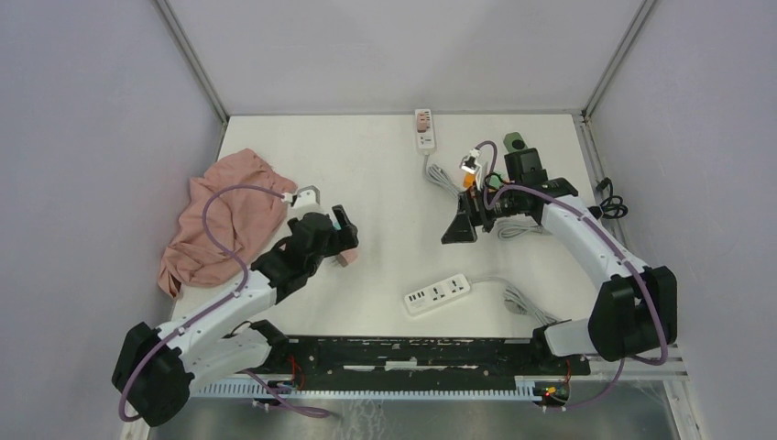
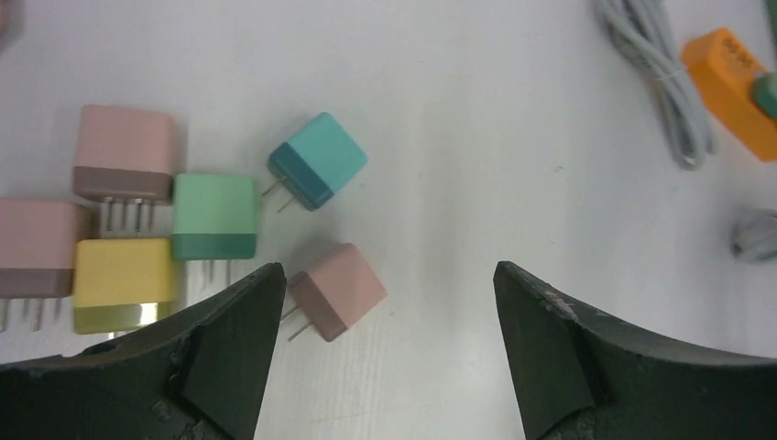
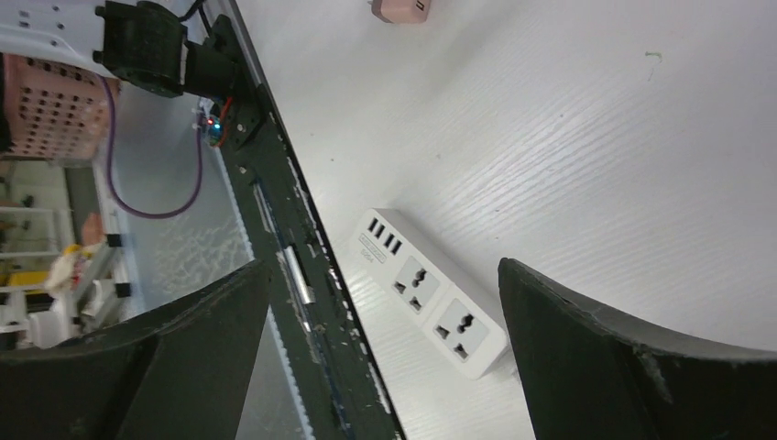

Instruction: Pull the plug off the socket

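A pink plug lies loose on the table with its prongs bare, just inside the left finger of my left gripper. That gripper is open and holds nothing. From above the same plug shows right below the left gripper. The white socket strip lies near the front edge, and its sockets are empty. My right gripper hangs open above the table's middle right, with nothing between its fingers.
Several more loose plugs lie left of the pink one: teal, green, yellow and pink. An orange strip and grey cable lie to the right. A pink cloth sits left, another white strip at the back.
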{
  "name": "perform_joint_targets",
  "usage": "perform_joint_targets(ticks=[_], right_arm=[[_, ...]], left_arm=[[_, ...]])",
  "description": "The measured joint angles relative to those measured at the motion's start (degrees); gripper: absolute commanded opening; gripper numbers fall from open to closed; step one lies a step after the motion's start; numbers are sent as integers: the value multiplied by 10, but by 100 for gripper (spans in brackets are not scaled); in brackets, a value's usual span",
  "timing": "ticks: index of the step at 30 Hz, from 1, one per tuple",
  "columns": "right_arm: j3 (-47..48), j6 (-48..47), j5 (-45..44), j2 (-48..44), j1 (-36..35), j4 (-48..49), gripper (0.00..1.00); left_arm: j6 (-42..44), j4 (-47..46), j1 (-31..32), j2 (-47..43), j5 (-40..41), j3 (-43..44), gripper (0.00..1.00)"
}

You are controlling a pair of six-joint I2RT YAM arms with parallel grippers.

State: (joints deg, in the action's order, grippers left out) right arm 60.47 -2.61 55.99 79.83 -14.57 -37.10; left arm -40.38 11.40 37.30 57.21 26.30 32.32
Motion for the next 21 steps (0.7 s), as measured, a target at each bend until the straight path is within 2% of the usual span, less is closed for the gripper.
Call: perform_joint_targets(ticks=[5, 8, 11, 15, 18, 21], right_arm=[[2, -82, -8, -40, 5, -25, 100], [0, -151, 4, -78, 9, -32, 100], [1, -237, 43, -96, 14, -63, 100], [7, -373, 90, -85, 30, -159, 100], [23, -446, 99, -70, 45, -221, 100], [37, -489, 101, -68, 64, -257, 100]], left_arm=[[28, -59, -1, -54, -110, -22, 91], [42, -135, -1, -78, -204, -61, 90], [44, -235, -1, -74, -319, -109, 90], [30, -355, 9, -29, -429, -145, 90], [28, -404, 49, 5, -450, -145, 90], [58, -389, 123, 19, -415, -129, 90]])
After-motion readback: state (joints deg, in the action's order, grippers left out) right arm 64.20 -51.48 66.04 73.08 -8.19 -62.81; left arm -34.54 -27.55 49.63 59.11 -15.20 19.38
